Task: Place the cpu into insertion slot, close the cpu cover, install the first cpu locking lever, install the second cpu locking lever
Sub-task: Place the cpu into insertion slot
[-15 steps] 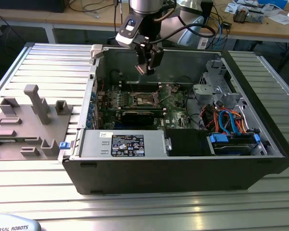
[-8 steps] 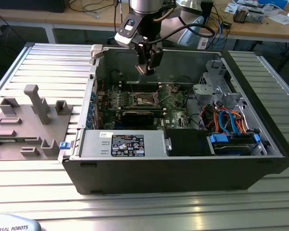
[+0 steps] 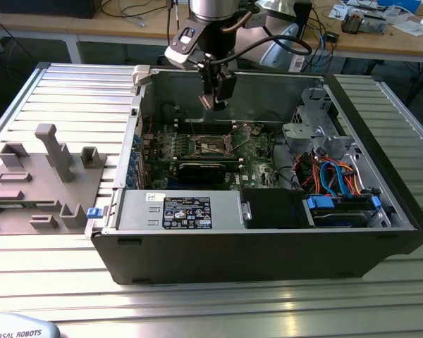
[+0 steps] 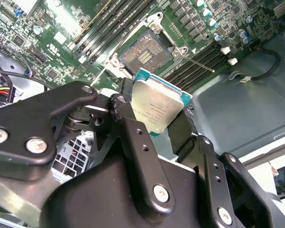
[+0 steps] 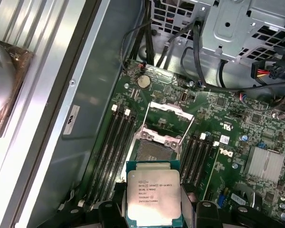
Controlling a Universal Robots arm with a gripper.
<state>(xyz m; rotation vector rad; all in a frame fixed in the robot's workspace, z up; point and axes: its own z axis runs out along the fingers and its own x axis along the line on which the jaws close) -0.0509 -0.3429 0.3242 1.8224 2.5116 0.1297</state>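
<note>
Nearest you in the exterior view, the ribbed metal table (image 3: 197,310) carries the open computer case (image 3: 254,253), with a grey moulded fixture (image 3: 42,183) lying beside it on the exterior view's left. Along the case's near wall sits the power supply (image 3: 183,210), and blue cables (image 3: 338,176) bunch at the exterior view's right.

Farther in lies the green motherboard (image 3: 254,158). On it you can see the insertion slot (image 3: 215,146) (image 5: 154,152) (image 4: 145,54) bare, its contact field exposed. The cpu cover (image 5: 171,108) stands swung up at the slot's right edge in the exterior view, and memory slots (image 5: 116,142) run along 2 sides of it. A thin metal lever (image 4: 199,64) sticks out beside the slot.

Above the slot, and well apart from it, hangs the gripper (image 3: 216,98) (image 4: 154,111) (image 5: 154,209). In both wrist views its 2 black fingers (image 4: 126,118) pinch the cpu (image 4: 157,107) (image 5: 153,194) by opposite edges, the silver-grey top facing the cameras. The chip touches nothing but the fingers.

A silver drive cage (image 3: 314,116) sits toward the exterior view's right, by the case's far wall. Beyond the case stand wooden benches (image 3: 92,28).
</note>
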